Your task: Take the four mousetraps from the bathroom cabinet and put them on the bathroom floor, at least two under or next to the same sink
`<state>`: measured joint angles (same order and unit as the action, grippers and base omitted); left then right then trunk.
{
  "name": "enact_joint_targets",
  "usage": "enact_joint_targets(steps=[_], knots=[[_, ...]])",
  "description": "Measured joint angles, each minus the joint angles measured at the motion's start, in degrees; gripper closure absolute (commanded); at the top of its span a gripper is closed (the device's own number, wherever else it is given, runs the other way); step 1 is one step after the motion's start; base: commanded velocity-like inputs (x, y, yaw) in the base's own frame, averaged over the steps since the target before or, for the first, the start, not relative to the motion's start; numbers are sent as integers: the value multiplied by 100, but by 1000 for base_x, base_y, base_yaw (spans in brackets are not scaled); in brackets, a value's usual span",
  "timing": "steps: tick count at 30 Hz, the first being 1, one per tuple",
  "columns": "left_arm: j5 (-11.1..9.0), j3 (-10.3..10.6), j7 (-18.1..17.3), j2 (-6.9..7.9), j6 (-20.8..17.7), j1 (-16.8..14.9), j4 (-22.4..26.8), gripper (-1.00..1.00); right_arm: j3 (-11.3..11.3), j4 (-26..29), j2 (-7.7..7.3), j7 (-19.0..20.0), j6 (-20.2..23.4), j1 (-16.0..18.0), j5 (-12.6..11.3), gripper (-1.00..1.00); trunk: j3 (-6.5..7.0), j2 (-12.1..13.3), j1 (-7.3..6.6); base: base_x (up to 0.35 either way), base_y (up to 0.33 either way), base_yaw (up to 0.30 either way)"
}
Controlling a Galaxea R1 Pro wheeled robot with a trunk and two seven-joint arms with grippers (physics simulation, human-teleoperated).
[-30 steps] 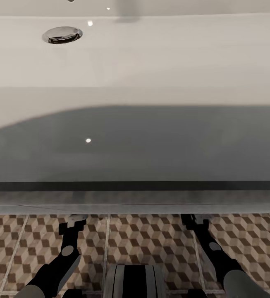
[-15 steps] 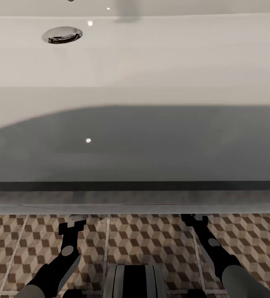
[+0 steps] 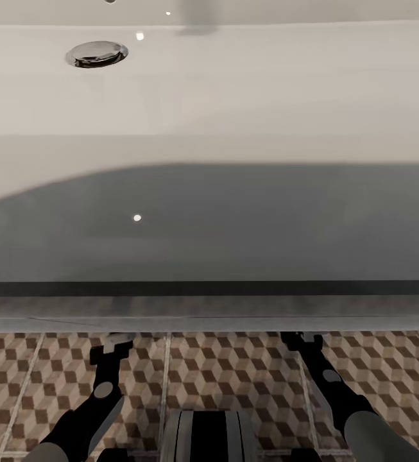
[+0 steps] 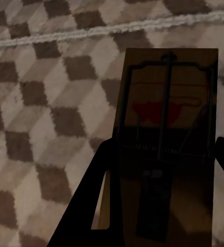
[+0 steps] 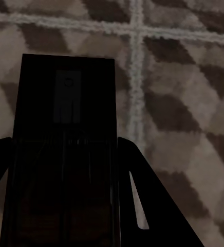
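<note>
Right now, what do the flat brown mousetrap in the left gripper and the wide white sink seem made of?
Flat brown mousetrap: likely wood, matte brown slab, with thin dark wire, probably metal. Wide white sink: looks like glazed ceramic, smooth and glossy with light glints; chrome-looking drain.

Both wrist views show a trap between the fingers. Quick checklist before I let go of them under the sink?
1. Left gripper holds a mousetrap: ok.
2. Right gripper holds the other mousetrap: ok.
3. Tiled floor lies beneath both traps: ok.
4. Both arms reach under the sink front edge: ok.
5. Traps touching the floor: cannot tell.
</note>
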<state>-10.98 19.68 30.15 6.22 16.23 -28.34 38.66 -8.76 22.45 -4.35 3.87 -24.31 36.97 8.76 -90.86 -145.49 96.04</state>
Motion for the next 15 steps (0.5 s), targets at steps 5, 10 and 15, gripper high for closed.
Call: enact_joint_targets(steps=[5,10,15], knots=[[-3,22,-647,9,-42,-11,-172,100,8,0,0,2,0,0,1,100,0,0,0,0,0,0],[27,-557,-1275,36,-66,-39,-279,100,33,0,0,3,0,0,2,100,0,0,0,0,0,0],[43,-698,-1313,155,-26,-159,-297,100,44,0,6,3,0,0,2,100,0,0,0,0,0,0]])
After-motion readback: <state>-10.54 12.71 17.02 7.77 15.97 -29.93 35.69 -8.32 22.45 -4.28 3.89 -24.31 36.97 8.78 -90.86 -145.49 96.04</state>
